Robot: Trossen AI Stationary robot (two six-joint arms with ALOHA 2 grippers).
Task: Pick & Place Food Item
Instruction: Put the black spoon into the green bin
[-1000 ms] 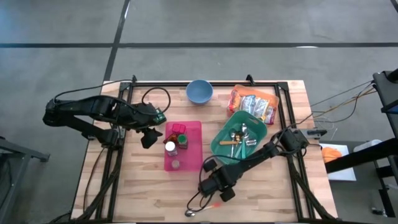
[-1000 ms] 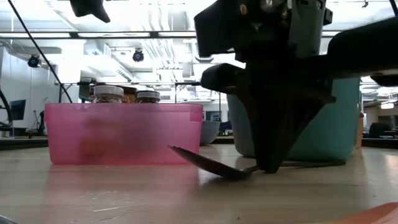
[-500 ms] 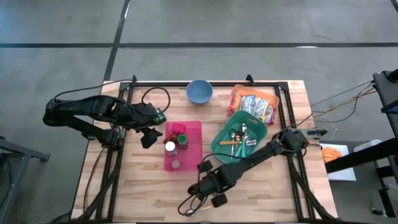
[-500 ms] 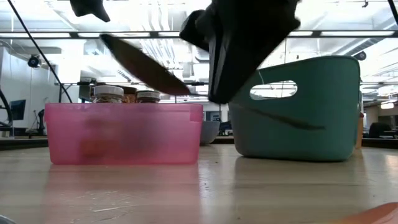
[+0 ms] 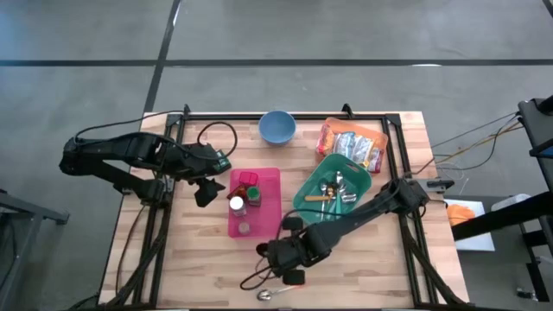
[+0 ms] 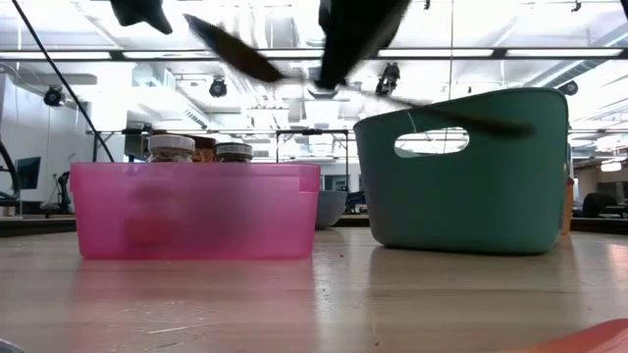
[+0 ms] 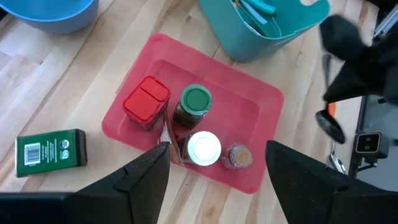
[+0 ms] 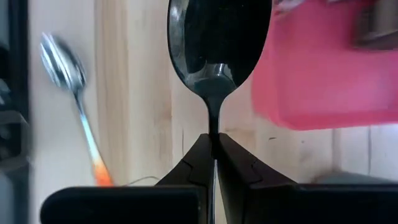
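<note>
Right hand (image 8: 213, 146) clamped on black spoon (image 8: 214, 43)

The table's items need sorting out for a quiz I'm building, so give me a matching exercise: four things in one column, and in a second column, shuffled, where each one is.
Things:
1. black spoon
2. green tin
3. blue bowl
4. white-lidded jar

Places:
A. inside the pink tray
B. on the bare wood beside the pink tray
C. held in the right gripper, its jaws shut on the handle
D. at the table's far edge, beside the snack bags

Pairs: 1-C, 2-B, 3-D, 4-A
</note>
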